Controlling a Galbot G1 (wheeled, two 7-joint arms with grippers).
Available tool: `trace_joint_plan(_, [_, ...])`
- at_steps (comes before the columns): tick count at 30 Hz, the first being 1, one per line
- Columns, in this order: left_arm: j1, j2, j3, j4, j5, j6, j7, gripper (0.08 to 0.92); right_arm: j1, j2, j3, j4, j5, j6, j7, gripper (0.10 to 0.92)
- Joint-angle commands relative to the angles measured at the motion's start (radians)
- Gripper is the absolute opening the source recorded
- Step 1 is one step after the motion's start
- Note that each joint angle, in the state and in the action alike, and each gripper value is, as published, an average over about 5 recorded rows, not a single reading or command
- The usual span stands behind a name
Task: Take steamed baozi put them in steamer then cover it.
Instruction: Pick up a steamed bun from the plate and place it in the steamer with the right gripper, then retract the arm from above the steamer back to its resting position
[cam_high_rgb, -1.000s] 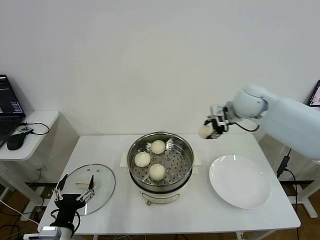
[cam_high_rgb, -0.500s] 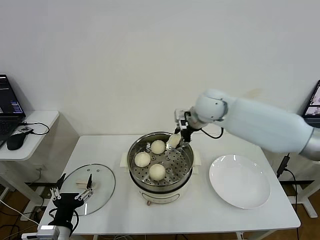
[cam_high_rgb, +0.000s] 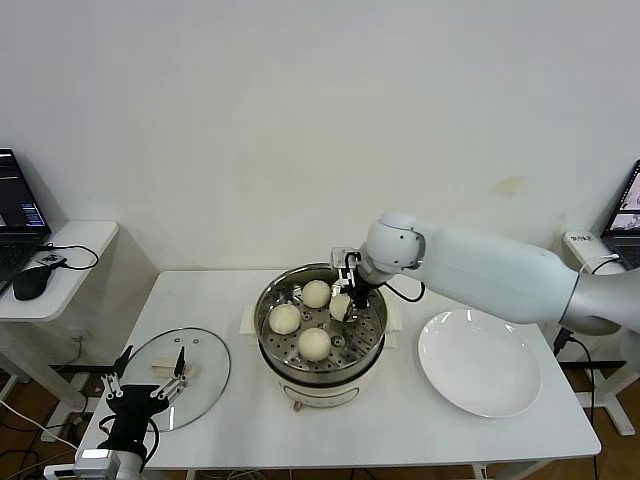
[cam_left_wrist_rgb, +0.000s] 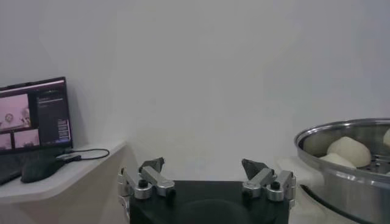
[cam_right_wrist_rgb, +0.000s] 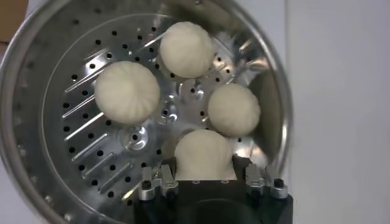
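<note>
White table (cam_high_rgb: 420, 420), right claw (cam_right_wrist_rgb: 204, 176) gripping baozi (cam_right_wrist_rgb: 204, 155) inside steamer (cam_high_rgb: 275, 300)

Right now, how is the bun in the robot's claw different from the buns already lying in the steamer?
The held bun sits between the fingers of the right gripper, above the steamer floor; the three other buns lie loose on the holed floor, touched by nothing. The held bun is well in from the rim; the others spread across the floor. All four are smooth, round, cream-white and about the same size. The left gripper waits open by the glass lid.
</note>
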Motion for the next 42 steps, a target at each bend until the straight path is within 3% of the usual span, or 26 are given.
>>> trace_joint_plan(1, [0.001,0.001,-0.002,0.0,0.0,0.0,0.0,0.823,-0.045,0.023,0.003,-0.017,-0.038,-0.014,0.011,0.585])
trace_joint_plan(7, [0.001,0.001,-0.004,0.001,-0.002,0.0,0.0,0.823,-0.038,-0.002,0.032,0.016,-0.024,-0.015,0.017,0.612])
trace_joint_plan(15, [-0.006,0.002,-0.004,0.01,-0.006,-0.001,0.0,0.823,0.013,-0.122,0.107,0.127,0.031,0.003,0.046,0.803])
trace_joint_plan(19, [-0.01,0.005,-0.005,0.017,-0.009,-0.001,0.0,0.823,-0.038,-0.216,0.173,0.208,0.129,0.025,0.224,0.821])
trace_joint_plan(24, [-0.015,0.008,-0.003,0.027,-0.01,-0.002,0.0,0.823,-0.324,-0.382,0.403,0.341,0.259,0.151,0.559,0.823])
trace_joint_plan(29, [-0.026,0.008,0.006,0.037,-0.005,-0.002,0.0,0.823,-0.801,-0.45,0.803,0.421,0.193,0.35,0.735,0.823])
trace_joint_plan(33, [-0.035,0.006,0.016,0.054,0.009,-0.009,0.002,0.823,-1.202,-0.381,1.167,0.44,0.068,0.504,0.753,0.823])
trace_joint_plan(38, [-0.047,0.004,0.03,0.092,0.045,-0.025,-0.003,0.823,-1.545,-0.169,1.538,0.424,-0.089,0.726,0.708,0.823])
trace_joint_plan(42, [-0.064,0.001,0.038,0.152,0.171,-0.078,-0.029,0.823,-1.707,0.029,1.748,0.427,-0.156,0.815,0.665,0.823])
